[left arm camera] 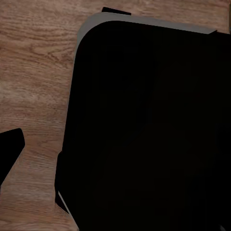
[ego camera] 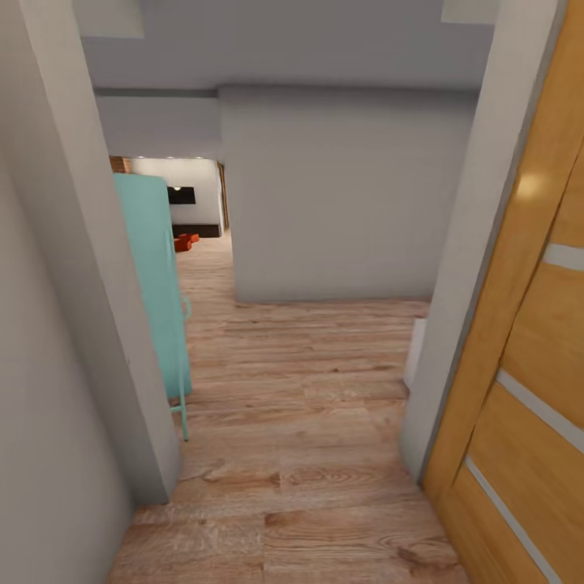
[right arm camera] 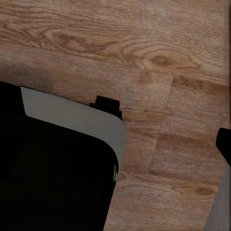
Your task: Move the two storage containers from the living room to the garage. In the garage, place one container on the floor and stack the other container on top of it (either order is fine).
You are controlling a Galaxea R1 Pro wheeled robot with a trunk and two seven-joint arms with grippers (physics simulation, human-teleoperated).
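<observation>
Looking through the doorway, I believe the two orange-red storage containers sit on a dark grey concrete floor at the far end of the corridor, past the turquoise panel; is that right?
Not quite: the head view shows the two orange-red storage containers resting on light wood plank floor, not dark grey concrete. They do lie at the far end of the corridor, past the turquoise panel.

Orange-red containers; teal cabinet; light wood-grain plank floor.

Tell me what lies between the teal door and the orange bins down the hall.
In the head view, bare wood plank floor runs from the teal door to the orange bins, which sit far off below a black TV.
</observation>
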